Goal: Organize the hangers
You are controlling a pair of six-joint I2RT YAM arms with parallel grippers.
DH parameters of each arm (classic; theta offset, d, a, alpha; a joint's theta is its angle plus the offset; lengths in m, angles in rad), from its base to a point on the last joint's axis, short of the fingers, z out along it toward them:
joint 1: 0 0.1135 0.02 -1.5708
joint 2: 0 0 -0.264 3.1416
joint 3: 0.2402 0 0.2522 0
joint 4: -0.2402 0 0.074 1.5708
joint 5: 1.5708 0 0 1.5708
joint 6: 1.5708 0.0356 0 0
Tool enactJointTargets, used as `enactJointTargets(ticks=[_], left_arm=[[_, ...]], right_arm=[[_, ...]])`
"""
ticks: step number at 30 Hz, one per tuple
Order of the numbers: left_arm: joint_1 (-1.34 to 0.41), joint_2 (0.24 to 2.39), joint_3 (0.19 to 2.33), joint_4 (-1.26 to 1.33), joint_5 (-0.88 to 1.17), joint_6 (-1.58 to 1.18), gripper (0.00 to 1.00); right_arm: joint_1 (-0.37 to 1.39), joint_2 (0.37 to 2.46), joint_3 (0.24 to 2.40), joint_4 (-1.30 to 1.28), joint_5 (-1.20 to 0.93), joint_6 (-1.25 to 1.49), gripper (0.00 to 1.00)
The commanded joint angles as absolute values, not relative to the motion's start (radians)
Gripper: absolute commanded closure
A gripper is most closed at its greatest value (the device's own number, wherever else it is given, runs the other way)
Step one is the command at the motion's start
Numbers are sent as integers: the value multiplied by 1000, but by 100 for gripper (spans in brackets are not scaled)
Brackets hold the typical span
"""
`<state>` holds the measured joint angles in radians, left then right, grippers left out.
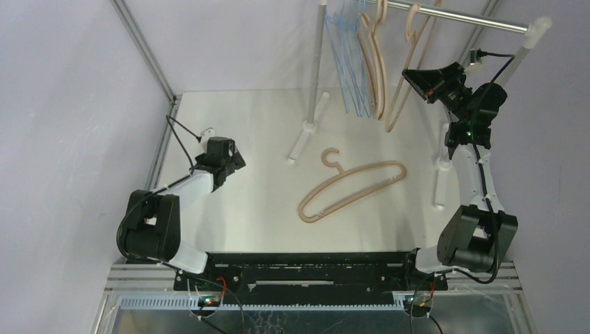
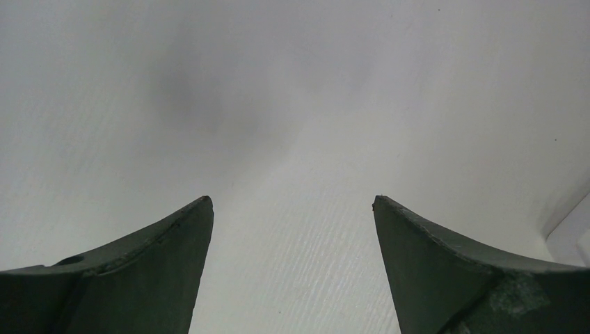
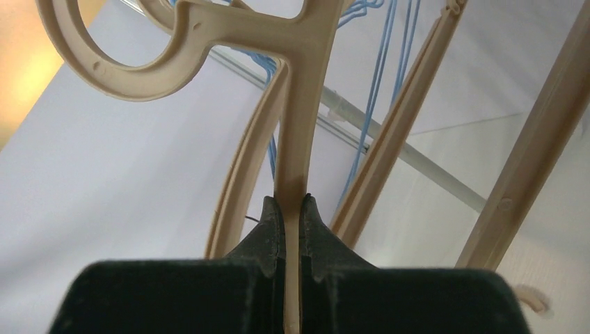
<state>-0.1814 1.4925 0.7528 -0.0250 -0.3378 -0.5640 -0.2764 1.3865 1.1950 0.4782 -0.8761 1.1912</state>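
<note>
One tan hanger point(image 1: 355, 188) lies flat on the table, hook toward the rail. On the silver rail point(image 1: 452, 17) hang several thin light-blue hangers point(image 1: 351, 69) and tan hangers point(image 1: 378, 66). My right gripper point(image 1: 410, 74) point(image 3: 292, 202) is raised by the rail and shut on the arm of another tan hanger point(image 1: 403, 90) point(image 3: 299, 104), whose hook sits up at the rail. My left gripper point(image 1: 224, 149) point(image 2: 292, 202) is low over the table's left side, open, with only bare tabletop between its fingers.
The rail rests on white posts point(image 1: 316, 69) point(image 1: 523, 47) with white feet point(image 1: 304, 140) point(image 1: 440, 182) on the table. Metal frame struts point(image 1: 142, 47) rise at the back left corner. Lilac walls close in the sides and back.
</note>
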Motion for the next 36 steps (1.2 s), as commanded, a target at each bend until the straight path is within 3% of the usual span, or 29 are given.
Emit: enactJointTargets(ticks=[1,20,36], left_arm=[[-191,1489,768,-6,-361,-537,10],[-197,1497,781,-16,-369,-530,10],[-200,1503,787,-18,-372,-528,10]], right_arm=[[-283,1414,1265,653,-864,1259,100],[-276,1478,1324,588,-803,1220,100],[-120,1574,1388,366,-763,1035,96]])
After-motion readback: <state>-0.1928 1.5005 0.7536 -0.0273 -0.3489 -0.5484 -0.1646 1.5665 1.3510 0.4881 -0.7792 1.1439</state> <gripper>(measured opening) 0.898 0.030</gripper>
